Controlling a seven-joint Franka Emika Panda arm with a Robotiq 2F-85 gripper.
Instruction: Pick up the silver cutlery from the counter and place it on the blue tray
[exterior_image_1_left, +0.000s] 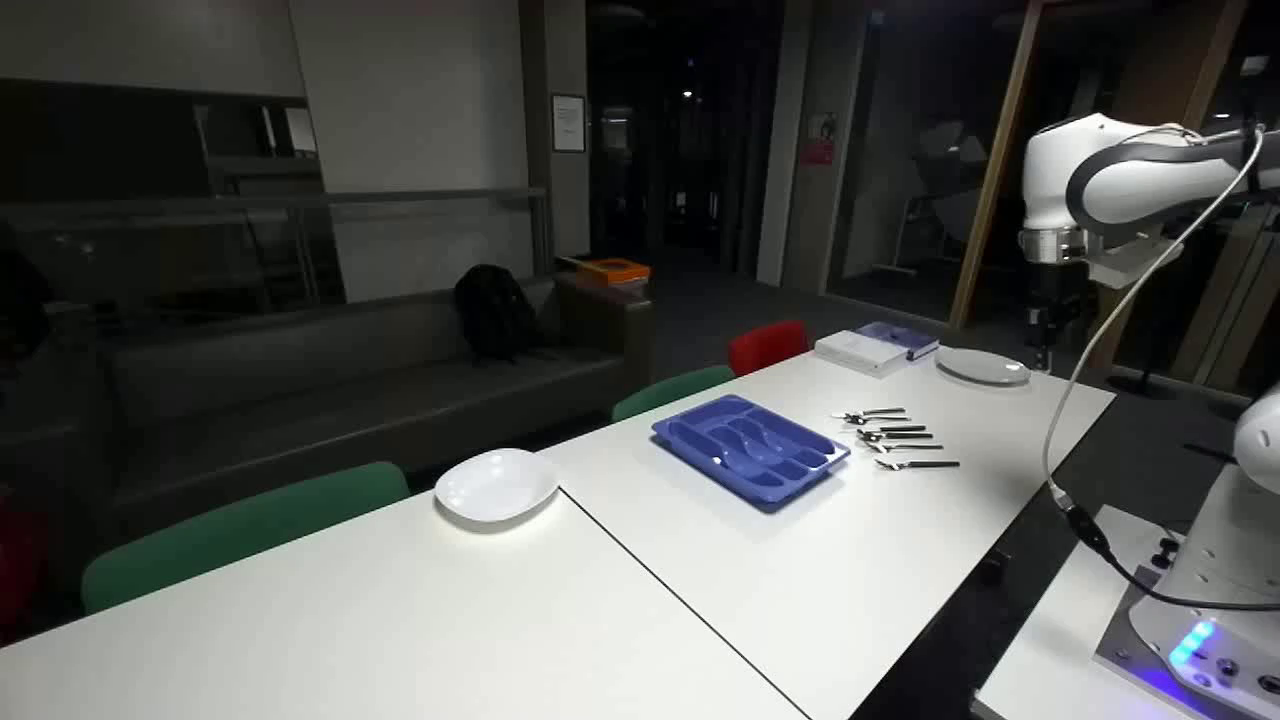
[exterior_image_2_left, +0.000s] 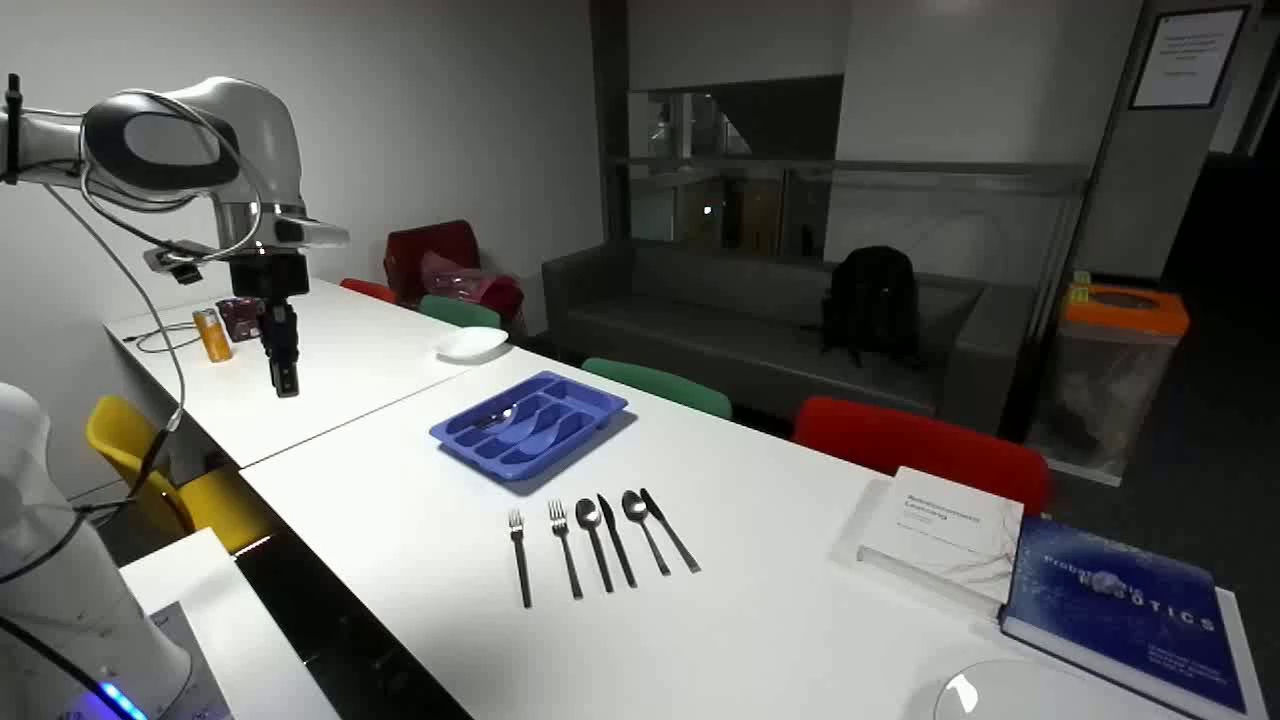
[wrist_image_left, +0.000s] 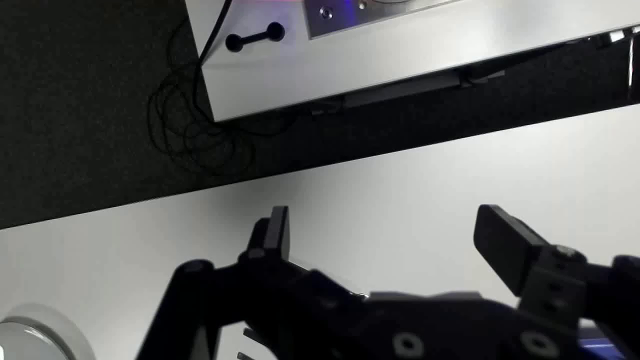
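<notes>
Exterior views show us the counter (exterior_image_2_left: 720, 480), the arm (exterior_image_2_left: 265, 140) poised above its edge, and the tray (exterior_image_1_left: 752, 447) set on top. Our wrist view catches the gripper (wrist_image_left: 382, 227) gaping, its fingers spread wide over the counter. Six pieces of cutlery (exterior_image_2_left: 588, 513) lie side by side on that counter near the tray, and we spot what looks like one more piece (exterior_image_2_left: 507, 412) inside it.
</notes>
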